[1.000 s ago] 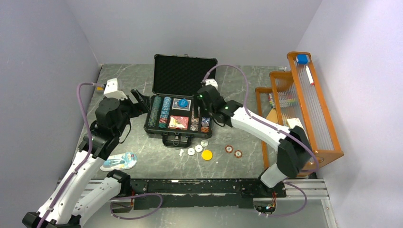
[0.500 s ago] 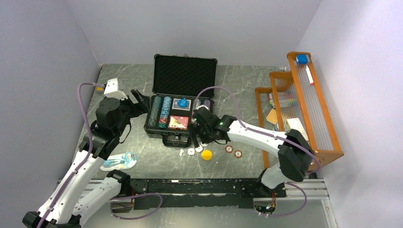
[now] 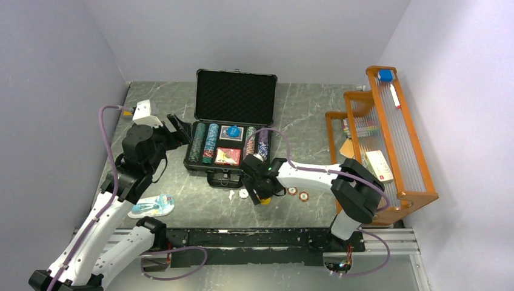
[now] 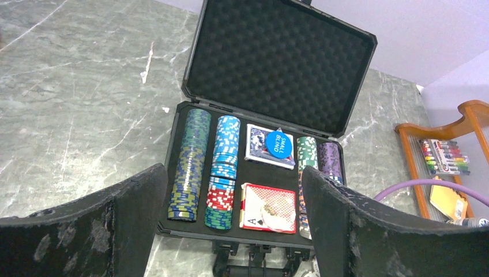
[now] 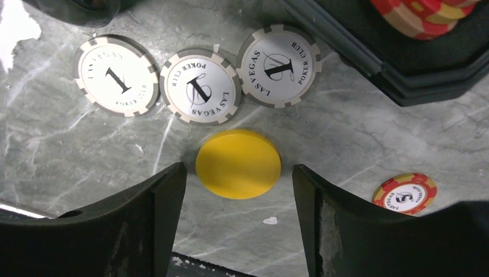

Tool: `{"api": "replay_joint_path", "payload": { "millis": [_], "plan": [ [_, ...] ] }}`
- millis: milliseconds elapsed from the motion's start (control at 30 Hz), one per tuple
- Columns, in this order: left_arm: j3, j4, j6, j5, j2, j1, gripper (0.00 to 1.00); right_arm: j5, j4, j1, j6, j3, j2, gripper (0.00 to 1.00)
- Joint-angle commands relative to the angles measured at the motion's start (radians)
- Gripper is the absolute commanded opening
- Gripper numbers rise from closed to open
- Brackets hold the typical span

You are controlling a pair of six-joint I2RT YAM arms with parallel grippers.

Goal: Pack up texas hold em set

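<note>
- Since a second ago, the right arm has swung out of the case's right side and down to the table in front of it. The left arm has not moved.
- The right gripper (image 5: 237, 173) hangs low over the marble top, its jaws apart. The yellow disc (image 5: 238, 164) lies flat between them, with a gap on either side.
- Just beyond the disc, three white chips (image 5: 200, 85) lie in a row, the rightmost beside the case's front corner.
- To the right, a red-and-yellow chip (image 5: 405, 193) lies on the table; the top view shows a second one next to it.
- The left gripper (image 3: 177, 130) sits at the case's left edge, fingers spread wide and holding nothing.
- The black case (image 4: 277, 52) stands open, its foam-lined lid upright.
- Inside are rows of striped chips (image 4: 187, 164), the blue deck with a blue disc (image 4: 278, 142) on it, and the red deck (image 4: 268, 208).
- A blister pack (image 3: 153, 205) lies near the left arm, and an orange rack (image 3: 388, 139) stands at the right.
</note>
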Motion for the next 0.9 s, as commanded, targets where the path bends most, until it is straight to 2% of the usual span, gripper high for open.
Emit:
{"api": "replay_joint_path", "payload": {
  "millis": [0,233,467,733,867],
  "plan": [
    [-0.006,0.021,0.002,-0.008,-0.007,-0.005,0.90,-0.015,0.020,0.001,0.002,-0.015,0.034,0.70],
    [-0.006,0.019,0.002,-0.010,-0.005,-0.005,0.90,-0.012,0.037,-0.001,0.018,-0.031,0.058,0.65],
    [-0.008,0.021,0.001,-0.013,-0.009,-0.005,0.90,0.037,0.037,-0.001,0.017,-0.013,0.031,0.51],
    [-0.006,0.016,0.001,-0.022,-0.010,-0.005,0.90,0.098,0.055,-0.001,-0.003,0.128,-0.133,0.51],
    [-0.010,0.020,-0.003,-0.025,-0.015,-0.006,0.90,0.131,0.127,-0.001,-0.011,0.187,-0.143,0.51]
  ]
}}
